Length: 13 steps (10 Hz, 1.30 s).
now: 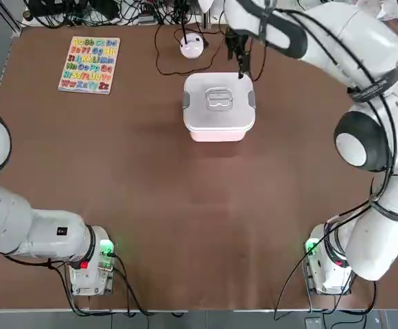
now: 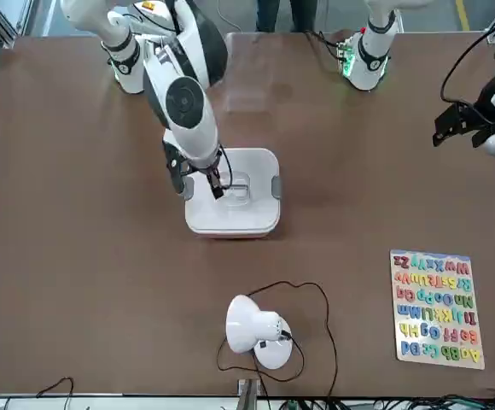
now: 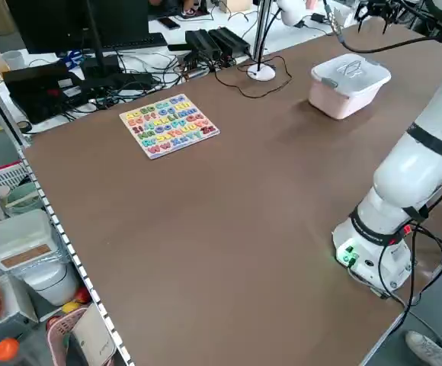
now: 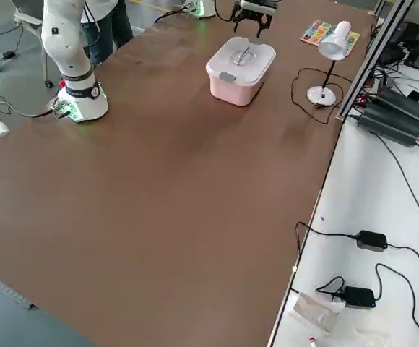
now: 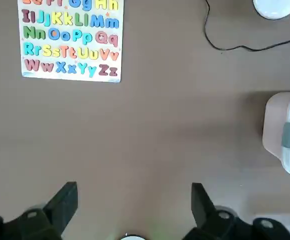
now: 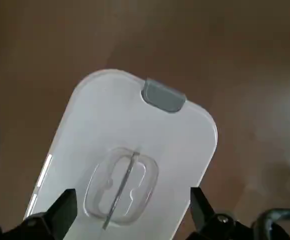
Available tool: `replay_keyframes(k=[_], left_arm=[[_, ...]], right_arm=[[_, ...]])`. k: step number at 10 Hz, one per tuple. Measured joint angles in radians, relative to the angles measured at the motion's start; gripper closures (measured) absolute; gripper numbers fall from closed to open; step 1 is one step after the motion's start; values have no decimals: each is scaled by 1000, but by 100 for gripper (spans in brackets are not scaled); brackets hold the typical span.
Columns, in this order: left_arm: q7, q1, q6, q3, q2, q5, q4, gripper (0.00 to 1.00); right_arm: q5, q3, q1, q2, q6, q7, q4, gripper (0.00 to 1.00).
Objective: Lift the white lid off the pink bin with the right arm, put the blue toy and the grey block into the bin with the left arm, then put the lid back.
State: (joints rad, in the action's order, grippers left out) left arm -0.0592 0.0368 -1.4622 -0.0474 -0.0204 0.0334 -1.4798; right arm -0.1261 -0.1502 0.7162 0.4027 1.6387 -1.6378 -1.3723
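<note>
The white lid (image 1: 219,101) sits level on the pink bin (image 4: 232,91), out across the table and nearer my right arm. Its handle (image 6: 120,190) stands up as a thin bar, its long axis slanting across the right gripper's closing line. The right gripper (image 4: 248,32) hangs above the lid, apart from it, fingers wide open with nothing between them. I see neither blue toy nor grey block on the table; they may already be inside, but I can't tell. If so, I judge the job all but done and should raise the right arm straight clear, without brushing that bar. Otherwise I'd centre on the bar and descend. My left gripper (image 5: 134,210), wide open and empty, idles over the table's left side.
</note>
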Motion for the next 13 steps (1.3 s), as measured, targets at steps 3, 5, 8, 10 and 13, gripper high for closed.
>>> replay_keyframes(k=[3,5,8,10,13], left_arm=[[0,1,0,-7,0,0,0,0],[0,2,0,-17,0,0,1,0],[0,-4,0,-16,0,0,1,0],[0,-7,-2,-17,0,0,1,0],[0,-9,-50,-17,0,0,1,0]], right_arm=[[97,-5,-143,-55,-86,406,-1,0],[108,-9,-279,-90,-138,742,-1,0],[110,-11,-470,-155,-202,1143,-2,0],[110,-10,-547,-205,-253,1315,-3,0],[110,-8,-615,-252,-282,1469,-4,0]])
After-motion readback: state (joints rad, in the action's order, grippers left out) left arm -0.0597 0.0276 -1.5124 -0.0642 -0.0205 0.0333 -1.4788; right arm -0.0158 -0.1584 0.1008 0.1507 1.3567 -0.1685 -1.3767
